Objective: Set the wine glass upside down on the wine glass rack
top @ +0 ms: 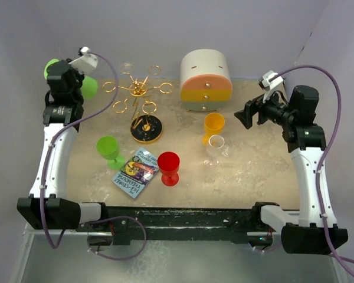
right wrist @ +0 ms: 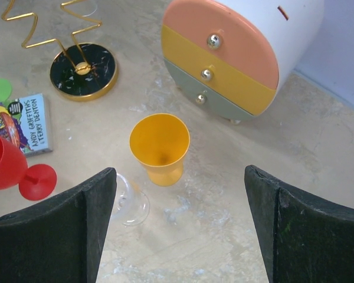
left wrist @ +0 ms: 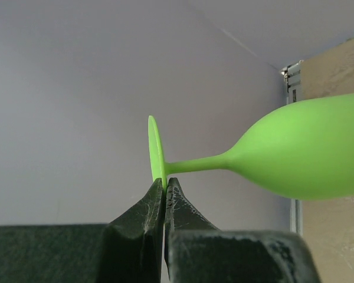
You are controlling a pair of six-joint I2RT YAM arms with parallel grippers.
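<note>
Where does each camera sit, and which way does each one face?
Top external: above, behind the bases, facing down at the table; both arms show.
Left wrist: on left arm, facing the wall; left gripper shut on the green wine glass.
Right wrist: on right arm, facing down at the orange cup; open right gripper shows.
Shared: top and right wrist both show the rack.

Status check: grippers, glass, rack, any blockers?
Left gripper shut on green wine glass by its foot, glass sideways. Right gripper open, empty. Wine glass rack loops empty except the back left one, which holds a clear glass; nothing seen between.
</note>
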